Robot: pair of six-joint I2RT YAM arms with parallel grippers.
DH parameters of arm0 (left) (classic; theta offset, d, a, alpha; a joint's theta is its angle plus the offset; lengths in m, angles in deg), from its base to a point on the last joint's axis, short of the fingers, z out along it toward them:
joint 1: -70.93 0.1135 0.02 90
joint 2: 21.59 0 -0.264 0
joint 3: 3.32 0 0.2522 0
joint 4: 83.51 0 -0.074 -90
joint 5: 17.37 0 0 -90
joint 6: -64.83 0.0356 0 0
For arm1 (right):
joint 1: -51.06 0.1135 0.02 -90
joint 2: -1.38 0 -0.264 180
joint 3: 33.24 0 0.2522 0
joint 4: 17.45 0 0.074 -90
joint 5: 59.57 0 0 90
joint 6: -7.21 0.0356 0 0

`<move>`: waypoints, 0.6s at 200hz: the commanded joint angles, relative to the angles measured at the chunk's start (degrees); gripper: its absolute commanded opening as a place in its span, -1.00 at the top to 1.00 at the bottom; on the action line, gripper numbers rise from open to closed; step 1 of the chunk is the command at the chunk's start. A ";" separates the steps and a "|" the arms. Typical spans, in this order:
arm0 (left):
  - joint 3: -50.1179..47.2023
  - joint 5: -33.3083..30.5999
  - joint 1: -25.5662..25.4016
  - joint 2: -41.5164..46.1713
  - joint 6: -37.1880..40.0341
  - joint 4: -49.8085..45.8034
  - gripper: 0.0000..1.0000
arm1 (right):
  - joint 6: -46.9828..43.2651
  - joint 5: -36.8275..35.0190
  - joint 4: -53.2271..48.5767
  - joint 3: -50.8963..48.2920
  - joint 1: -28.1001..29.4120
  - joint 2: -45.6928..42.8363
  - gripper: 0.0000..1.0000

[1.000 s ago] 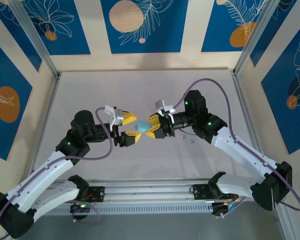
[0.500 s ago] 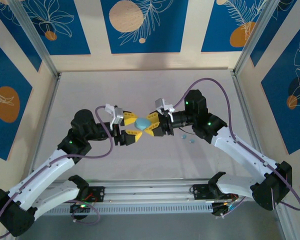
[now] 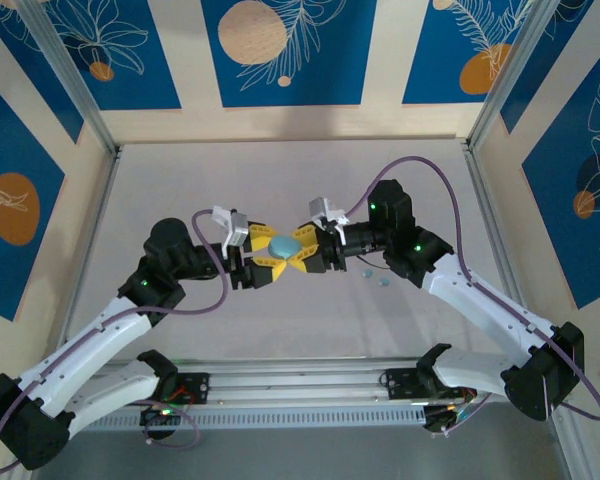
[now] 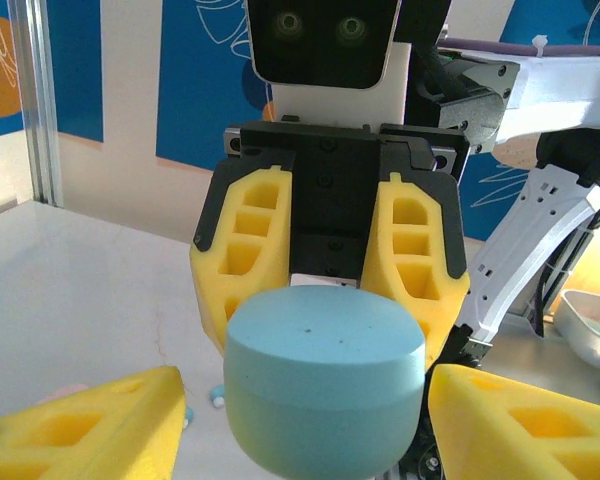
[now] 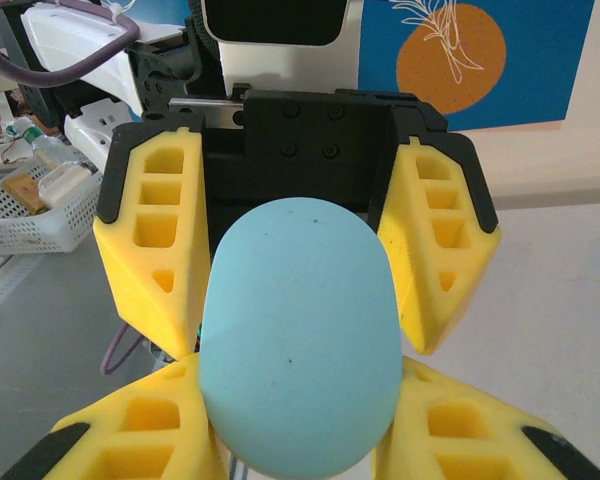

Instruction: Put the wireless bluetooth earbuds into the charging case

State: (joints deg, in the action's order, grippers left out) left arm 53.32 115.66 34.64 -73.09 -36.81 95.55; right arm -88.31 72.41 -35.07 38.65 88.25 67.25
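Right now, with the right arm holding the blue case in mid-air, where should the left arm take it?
Probably the free rounded end of the blue case, which sticks out of the right fingers toward the left arm. Come straight in from the left, with the left fingers on its two opposite curved sides, where they now flank it.

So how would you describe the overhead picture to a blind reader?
Two robot grippers meet tip to tip over a pale table: the right gripper holds a light blue oval case while the left gripper straddles it, jaws open. Two tiny blue earbuds lie on the table beside the right gripper.
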 commanded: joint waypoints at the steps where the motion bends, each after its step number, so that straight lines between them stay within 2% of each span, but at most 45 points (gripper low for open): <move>1: 1.77 0.31 -0.85 -0.28 0.60 0.53 -0.25 | -0.46 -0.39 0.97 0.23 0.68 0.10 0.51; 35: 2.03 -0.06 -1.14 -0.33 0.90 0.25 -0.12 | -0.58 -0.32 1.06 0.32 0.78 0.21 0.51; 82: 1.96 -0.57 -1.50 -0.02 1.01 0.95 -0.21 | -1.69 -0.62 -0.64 0.76 1.04 0.75 0.51; 120: 1.59 0.13 -1.52 -0.11 0.63 1.95 -0.14 | -1.60 -0.83 -0.29 0.67 1.13 0.67 0.51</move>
State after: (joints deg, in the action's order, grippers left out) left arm 53.34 115.44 33.88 -73.31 -36.66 95.39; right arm -88.77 71.71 -35.11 38.65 88.97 67.73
